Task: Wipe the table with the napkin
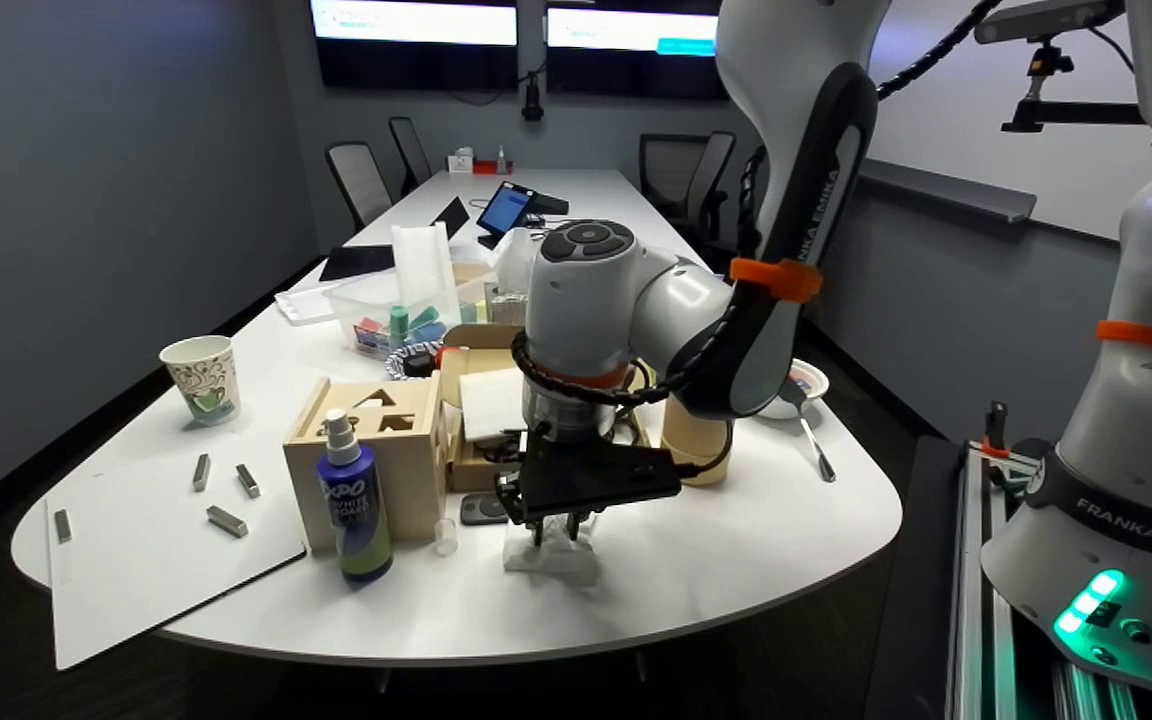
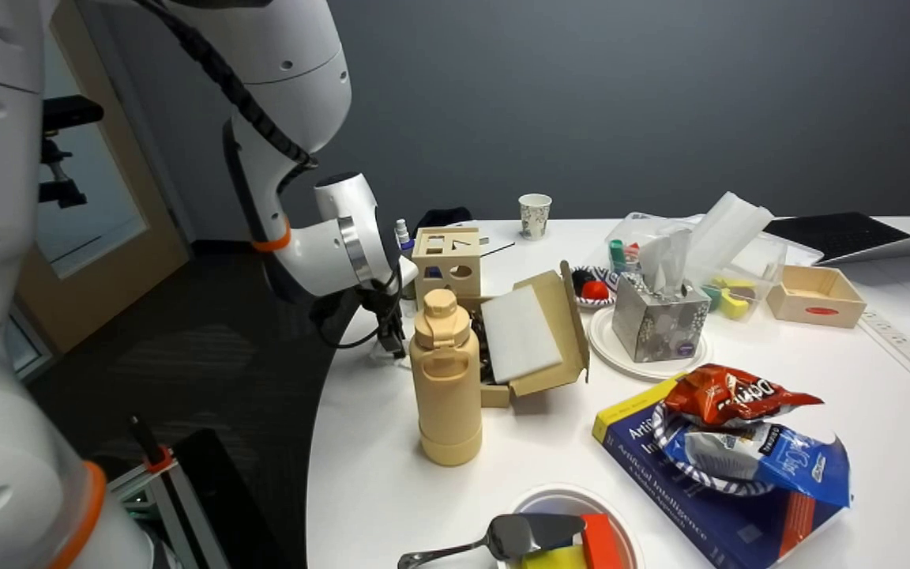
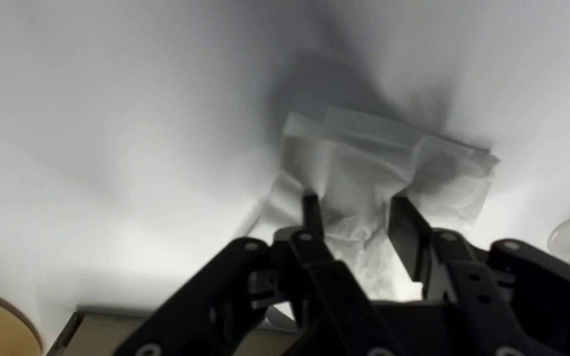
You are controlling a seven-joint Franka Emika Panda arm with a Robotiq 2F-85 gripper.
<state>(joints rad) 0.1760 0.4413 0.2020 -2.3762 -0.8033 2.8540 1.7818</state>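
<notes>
The white table point(image 1: 726, 570) is what needs wiping, and the stretch from the shape box point(image 1: 411, 490) out to the rounded end looks the likeliest ground for strokes. The tan bottle point(image 2: 447, 395), standing near the shape box, would probably cut long sweeps short. The gripper point(image 3: 355, 210) points down beside the shape box, fingers apart, with a clear gap and no firm pinch to be seen. The napkin point(image 3: 369, 168) lies on the table beside the shape box, puckered up between those fingers: the step seems to be the release, so let the napkin go. Go gently past the small translucent piece point(image 1: 446, 537), between shape box and napkin, as it could tip or roll
</notes>
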